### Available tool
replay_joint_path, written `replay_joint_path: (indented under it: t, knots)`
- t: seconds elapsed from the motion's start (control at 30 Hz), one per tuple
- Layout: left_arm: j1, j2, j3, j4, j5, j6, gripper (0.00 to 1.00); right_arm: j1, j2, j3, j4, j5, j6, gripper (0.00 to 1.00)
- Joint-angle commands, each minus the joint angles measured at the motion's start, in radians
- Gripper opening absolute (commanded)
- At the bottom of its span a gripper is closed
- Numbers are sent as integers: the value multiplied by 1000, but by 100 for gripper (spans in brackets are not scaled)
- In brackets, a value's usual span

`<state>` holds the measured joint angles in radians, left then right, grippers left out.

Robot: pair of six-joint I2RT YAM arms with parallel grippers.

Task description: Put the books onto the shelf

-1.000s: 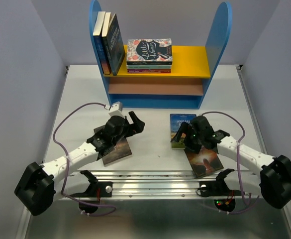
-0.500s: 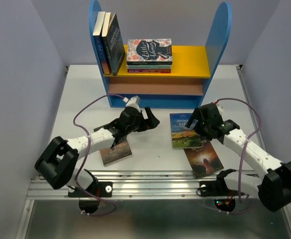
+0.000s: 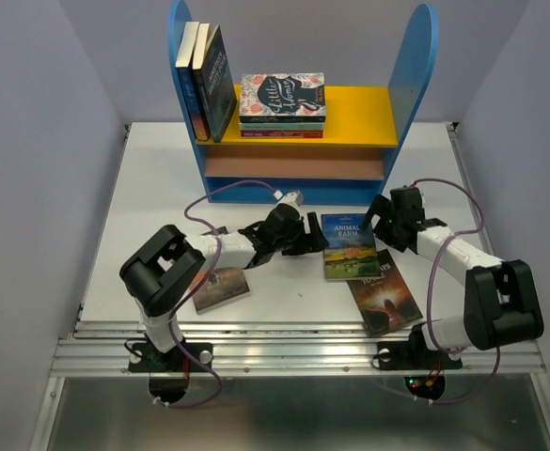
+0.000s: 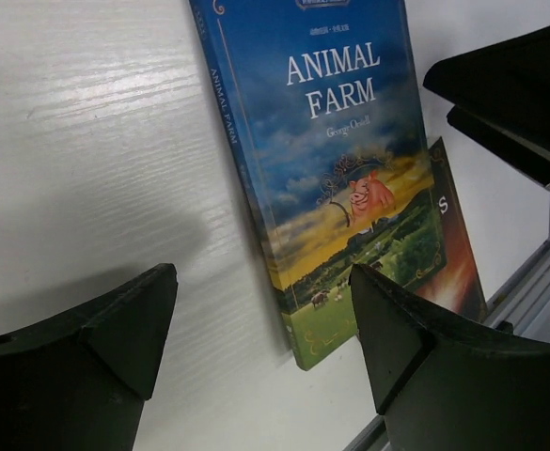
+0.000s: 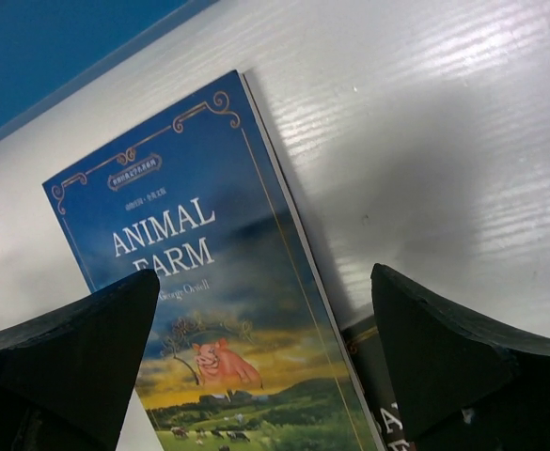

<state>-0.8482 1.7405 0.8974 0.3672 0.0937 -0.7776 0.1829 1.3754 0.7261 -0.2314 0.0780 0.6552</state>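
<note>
Left hand (image 3: 310, 237) and right hand (image 3: 380, 219) both wide open, flanking Animal Farm (image 3: 350, 246), its corner overlapping a brown book (image 3: 387, 297).

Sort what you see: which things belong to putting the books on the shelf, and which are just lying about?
Job: Animal Farm book, brown book beside it, brown book at left, two upright books, shelf.
Lying about: flat floral stack, metal rail.

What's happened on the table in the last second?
The left gripper swung right, off the book near the left arm, to the left edge of the Animal Farm book. The right gripper moved toward the shelf, to that book's far right corner. Both are open, holding nothing. No book has moved.
</note>
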Motion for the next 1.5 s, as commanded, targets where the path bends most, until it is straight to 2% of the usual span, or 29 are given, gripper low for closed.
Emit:
replay_joint_path:
  t: [0.0, 0.03, 0.07, 0.17, 0.37, 0.53, 0.83, 1.07, 1.47]
  knots:
    - [-23, 19, 60, 15, 11, -14, 84, -10, 27, -5, 136, -67, -42, 100]
    - [-32, 34, 63, 15, 6, -20, 82, -10, 36, -20, 153, -111, -48, 100]
    - [-35, 45, 67, 10, 3, -20, 75, -10, 40, -25, 177, -127, -49, 100]
    - [-38, 82, 96, -13, 3, -25, 69, -10, 63, -40, 191, -159, -55, 100]
    - [-51, 114, 132, -36, -14, -20, 66, -10, 71, -96, 214, -207, -48, 100]
    - [-60, 143, 175, -100, -75, -12, 56, -10, 19, -140, 214, -253, -35, 100]
    - [-65, 212, 230, -149, -63, -6, 53, -10, -35, -159, 213, -270, -5, 100]
    - [-69, 232, 248, -149, -37, -12, 46, -10, -22, -162, 221, -376, 27, 100]
    - [-86, 228, 248, -155, -41, -25, 45, -10, -173, -168, 357, -575, 98, 100]
